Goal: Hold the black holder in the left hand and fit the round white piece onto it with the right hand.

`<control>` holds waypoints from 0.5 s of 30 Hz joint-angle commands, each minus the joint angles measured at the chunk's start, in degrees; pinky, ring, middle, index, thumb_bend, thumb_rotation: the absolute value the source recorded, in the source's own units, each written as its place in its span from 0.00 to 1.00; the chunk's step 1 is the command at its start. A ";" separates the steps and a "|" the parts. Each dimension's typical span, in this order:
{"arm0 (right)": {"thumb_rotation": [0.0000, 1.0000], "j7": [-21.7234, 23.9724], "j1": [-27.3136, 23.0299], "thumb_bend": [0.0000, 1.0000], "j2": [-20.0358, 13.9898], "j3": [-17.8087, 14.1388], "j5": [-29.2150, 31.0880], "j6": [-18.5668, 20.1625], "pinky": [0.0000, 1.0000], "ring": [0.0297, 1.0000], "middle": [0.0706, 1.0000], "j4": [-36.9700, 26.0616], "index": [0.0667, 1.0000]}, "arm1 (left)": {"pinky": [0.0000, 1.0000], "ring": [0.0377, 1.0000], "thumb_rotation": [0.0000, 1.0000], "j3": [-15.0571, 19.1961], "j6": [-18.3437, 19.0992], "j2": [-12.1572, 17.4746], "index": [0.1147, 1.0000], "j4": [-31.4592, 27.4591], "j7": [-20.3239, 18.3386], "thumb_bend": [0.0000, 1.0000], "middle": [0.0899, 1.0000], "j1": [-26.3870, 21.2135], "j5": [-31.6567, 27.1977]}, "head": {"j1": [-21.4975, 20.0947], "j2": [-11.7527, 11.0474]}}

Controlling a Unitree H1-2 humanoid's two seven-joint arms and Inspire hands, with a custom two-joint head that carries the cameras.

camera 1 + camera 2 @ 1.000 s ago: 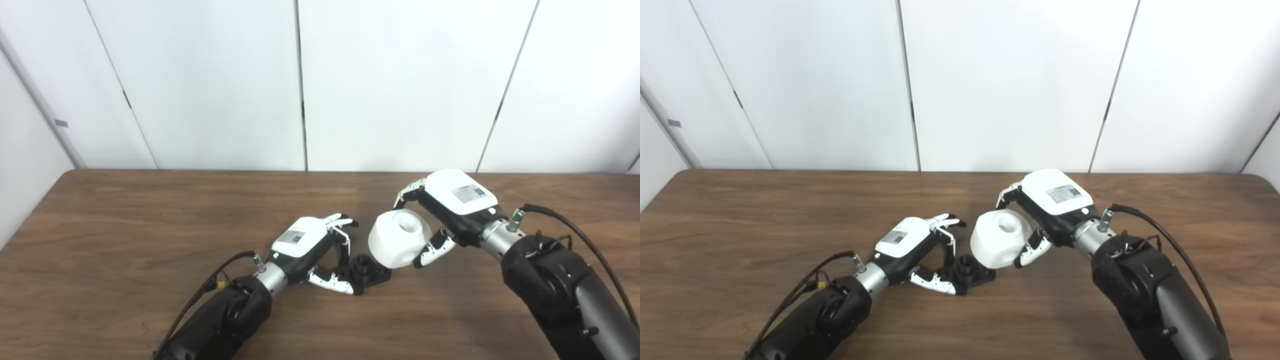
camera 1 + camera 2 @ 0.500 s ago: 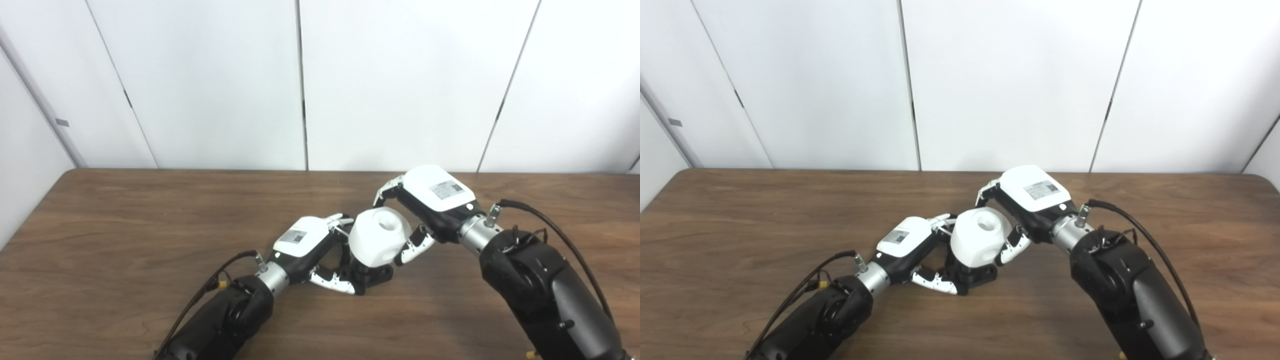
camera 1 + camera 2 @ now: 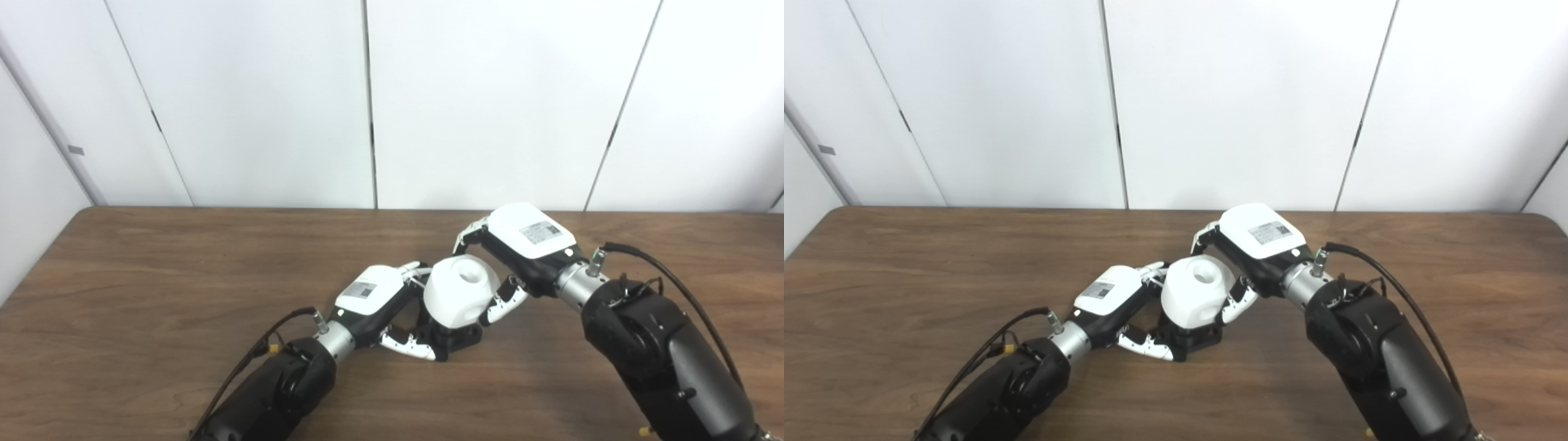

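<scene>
The black holder (image 3: 456, 339) rests on the brown table (image 3: 153, 288) near its middle, mostly covered from above by the round white piece (image 3: 459, 291). My left hand (image 3: 383, 303) wraps the holder's left side, thumb in front and fingers behind, shut on it. My right hand (image 3: 520, 245) is shut on the white piece, fingers over its far side and thumb at its lower right. The white piece has a round hole on its upper face and sits directly over the holder's post, which is hidden. Whether it is seated on the post I cannot tell.
White wall panels (image 3: 367, 104) stand behind the table's far edge. Cables run along both forearms (image 3: 1390, 288). Bare wood stretches to the left and right of the hands.
My right hand has carried the white piece leftward and down, from beside the holder to directly over it. My left hand has stayed on the holder.
</scene>
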 commanded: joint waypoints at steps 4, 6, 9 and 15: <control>0.14 -0.32 -2.87 0.52 -0.33 0.20 0.08 -1.47 0.71 0.77 0.69 -0.56 0.44 | 0.86 0.94 0.07 -2.94 1.11 -0.42 0.42 0.87 -4.30 0.52 0.88 1.70 2.91 | 0.22 0.37; 0.14 -0.04 -2.85 0.52 -0.43 0.51 0.04 -1.53 0.71 0.77 0.69 -0.44 0.44 | 0.88 0.95 0.07 -2.93 1.51 -0.35 0.42 0.38 -4.79 0.52 0.88 1.77 2.59 | 0.11 0.57; 0.14 0.26 -2.83 0.52 -0.53 0.76 0.21 -1.75 0.71 0.78 0.69 -0.20 0.44 | 0.88 0.95 0.07 -2.96 1.53 -0.37 0.42 0.31 -4.64 0.52 0.88 1.75 2.65 | 0.15 0.66; 0.14 0.47 -2.66 0.52 -0.58 1.33 0.54 -2.85 0.71 0.78 0.70 0.67 0.44 | 0.88 0.95 0.07 -2.95 1.89 -0.59 0.42 0.09 -4.62 0.52 0.88 1.72 2.80 | 0.29 0.86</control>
